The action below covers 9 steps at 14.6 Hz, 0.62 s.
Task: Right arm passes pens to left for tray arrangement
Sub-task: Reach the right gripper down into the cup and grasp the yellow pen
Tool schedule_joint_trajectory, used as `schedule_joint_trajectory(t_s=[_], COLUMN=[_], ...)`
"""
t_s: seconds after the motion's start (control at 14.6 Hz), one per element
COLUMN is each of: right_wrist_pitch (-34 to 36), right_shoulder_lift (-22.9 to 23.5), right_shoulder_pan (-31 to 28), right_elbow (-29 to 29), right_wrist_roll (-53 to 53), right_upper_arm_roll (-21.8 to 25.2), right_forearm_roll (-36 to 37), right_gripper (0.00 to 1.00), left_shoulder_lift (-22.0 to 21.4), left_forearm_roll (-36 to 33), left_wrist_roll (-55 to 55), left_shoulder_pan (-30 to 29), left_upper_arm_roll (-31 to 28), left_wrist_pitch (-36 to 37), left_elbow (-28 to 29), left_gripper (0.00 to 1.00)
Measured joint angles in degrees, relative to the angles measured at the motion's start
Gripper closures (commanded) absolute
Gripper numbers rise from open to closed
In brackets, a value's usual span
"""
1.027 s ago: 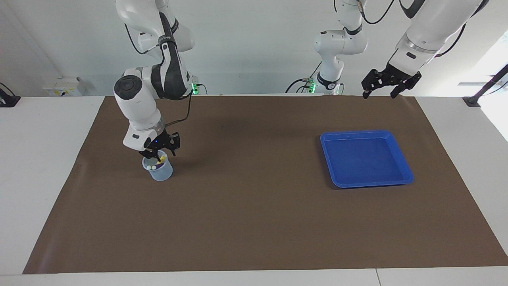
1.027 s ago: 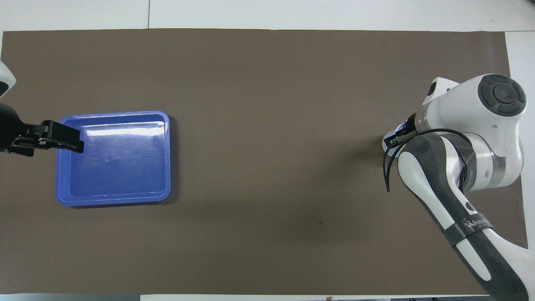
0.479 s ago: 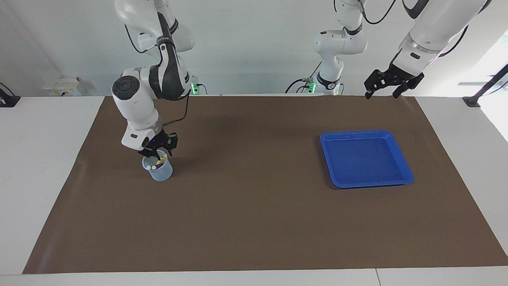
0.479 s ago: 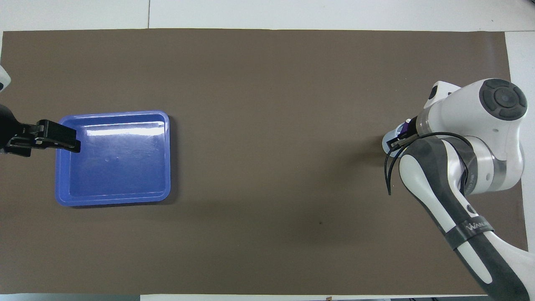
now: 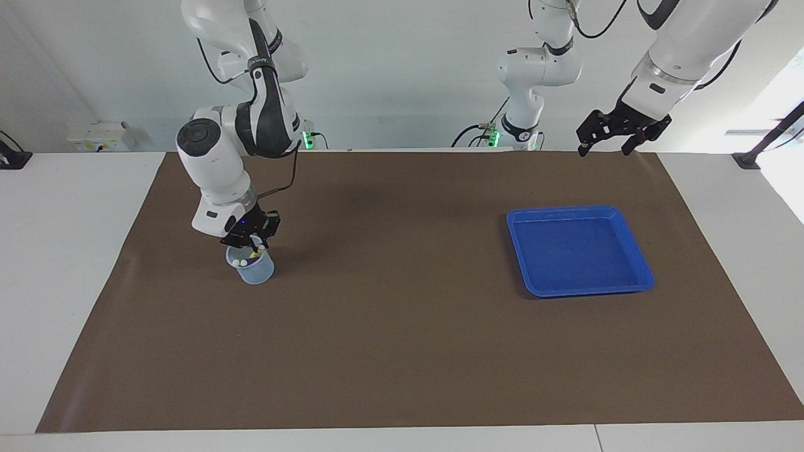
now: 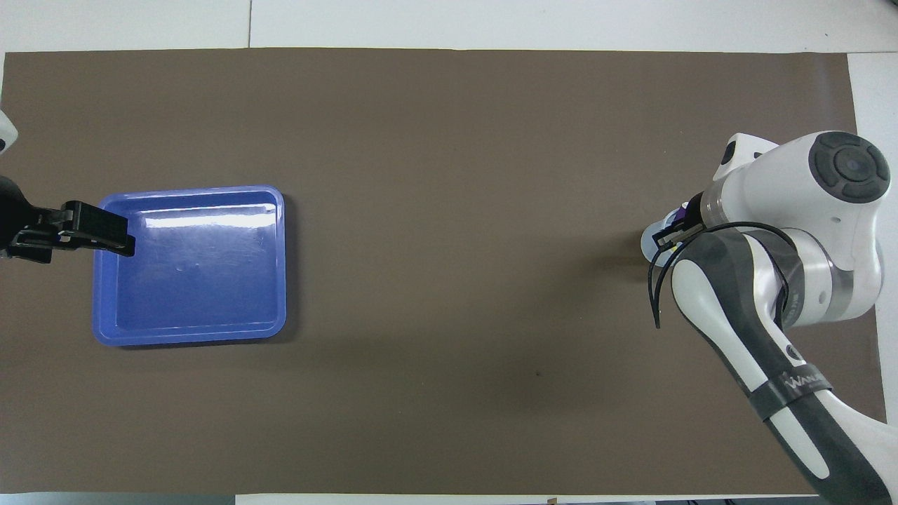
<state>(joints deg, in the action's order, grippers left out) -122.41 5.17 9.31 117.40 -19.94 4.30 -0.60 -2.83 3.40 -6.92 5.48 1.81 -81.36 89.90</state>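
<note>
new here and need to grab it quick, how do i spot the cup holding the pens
On the brown mat, look toward the right arm's end, directly under the right gripper. The cup is small, translucent pale blue, with pale pen caps poking out, unlike the flat bright blue tray.

A brown mat (image 5: 402, 326) covers a white table (image 5: 56, 263) by a pale wall (image 5: 402, 75).

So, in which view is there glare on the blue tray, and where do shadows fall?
Overhead view: a white glare band crosses the tray near its edge farther from the robots. Facing view: no glare on it; soft shadow beside the cup under the right pincer.
</note>
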Motion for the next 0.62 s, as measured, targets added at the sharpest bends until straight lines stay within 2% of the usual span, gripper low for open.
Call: schedule_joint_trajectory(t_s=[0.21, 0.34, 0.62], right_wrist_pitch=[1.08, 5.13, 20.6], right_shoulder_lift=[-0.17, -0.18, -1.11], right_shoulder_pan=[-0.02, -0.34, -0.36], right_elbow=[-0.6, -3.84, -19.18], right_wrist_roll=[-1.07, -2.87, -3.51], right_upper_arm_roll=[0.01, 0.06, -0.12], right_forearm_roll=[0.23, 0.47, 2.77], right_gripper=[1.0, 1.0, 1.0], left_shoulder_lift=[-0.07, -0.15, -0.16], left_forearm_roll=[0.0, 0.0, 0.0], left_wrist_roll=[-0.05, -0.09, -1.72], left_shoulder_pan=[0.0, -0.01, -0.05], left_upper_arm_roll=[0.0, -0.02, -0.05], left_wrist_pitch=[0.0, 0.0, 0.01], left_elbow=[0.0, 0.0, 0.03], left_gripper=[0.0, 0.0, 0.0])
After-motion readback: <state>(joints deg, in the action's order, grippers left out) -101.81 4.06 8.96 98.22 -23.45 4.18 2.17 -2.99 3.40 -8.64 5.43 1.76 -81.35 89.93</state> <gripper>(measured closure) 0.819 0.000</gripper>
